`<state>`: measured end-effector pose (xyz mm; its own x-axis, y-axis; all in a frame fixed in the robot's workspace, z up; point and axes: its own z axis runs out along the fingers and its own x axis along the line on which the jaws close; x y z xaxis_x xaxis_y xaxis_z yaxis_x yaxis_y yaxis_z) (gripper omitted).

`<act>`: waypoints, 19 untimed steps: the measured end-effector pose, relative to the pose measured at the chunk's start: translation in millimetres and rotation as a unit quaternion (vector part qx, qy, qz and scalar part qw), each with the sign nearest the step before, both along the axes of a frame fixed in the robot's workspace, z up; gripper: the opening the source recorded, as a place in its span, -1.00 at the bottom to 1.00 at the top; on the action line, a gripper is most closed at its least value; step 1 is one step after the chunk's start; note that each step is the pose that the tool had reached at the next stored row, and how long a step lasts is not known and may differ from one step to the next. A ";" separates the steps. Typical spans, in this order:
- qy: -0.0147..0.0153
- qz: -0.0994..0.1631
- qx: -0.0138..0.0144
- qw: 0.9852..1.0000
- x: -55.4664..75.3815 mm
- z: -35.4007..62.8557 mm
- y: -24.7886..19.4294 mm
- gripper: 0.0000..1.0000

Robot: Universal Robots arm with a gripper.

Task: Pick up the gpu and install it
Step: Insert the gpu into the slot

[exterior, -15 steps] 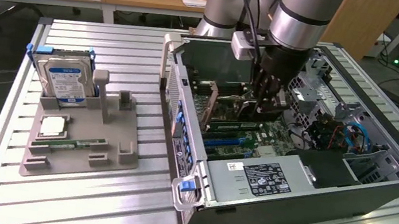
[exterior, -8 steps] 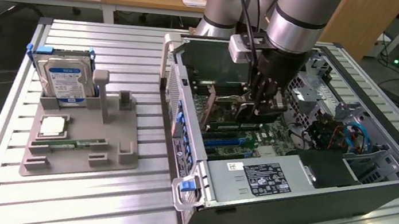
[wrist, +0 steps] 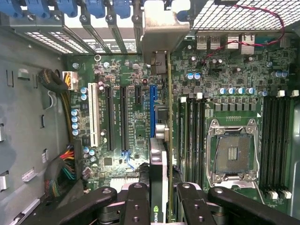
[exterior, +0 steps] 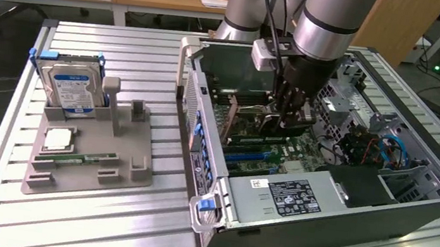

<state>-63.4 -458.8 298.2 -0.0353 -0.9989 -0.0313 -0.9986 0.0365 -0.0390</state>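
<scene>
Inside the open computer case point(exterior: 316, 238), the hand point(exterior: 289, 117) is reaching down over the motherboard point(wrist: 122, 70), clamped on the gpu point(wrist: 158, 159). The wrist view is showing the card edge-on between the two black fingers point(wrist: 138, 201), one pressing on each flat side. The card's silver end bracket point(wrist: 161, 28) is pointing toward the rear wall of the case, where the expansion openings are sitting.

The gpu is hanging just above the board, running alongside the long blue slot point(wrist: 152, 103) and lying between the black expansion slots on one side and the memory slots point(wrist: 192, 136) and bare processor socket point(wrist: 233, 152) on the other. Whether its contact edge is touching the slot I cannot tell, since the card's body is hiding that line.

Judging by this, the pick-up is done and the install step is in hand: the card is being brought to its slot, not yet visibly seated. Seating it seems to be calling for two things at once: the contact edge lining up squarely with the blue slot along its whole length, and the bracket meeting its opening in the rear wall. It also calls for a straight push, without tilt, so the card is not jamming at one end.

Out on the worktop point(exterior: 104, 223), well apart from the case, a gray holder point(exterior: 87, 163) is carrying the hard drive point(exterior: 71, 88) upright and a memory stick point(exterior: 79, 158) lying flat.
</scene>
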 end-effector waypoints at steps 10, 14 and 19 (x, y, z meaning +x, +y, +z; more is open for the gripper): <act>-0.005 0.000 0.000 1.000 -0.6 -0.2 0.0 -0.46; -0.005 0.000 0.000 1.000 -0.6 -0.2 0.0 -0.46; -0.005 0.000 0.000 1.000 -0.6 -4.0 0.0 -0.46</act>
<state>-64.1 -458.8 294.2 -0.0349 -0.9989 -0.0319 -0.9982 0.0364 -0.0486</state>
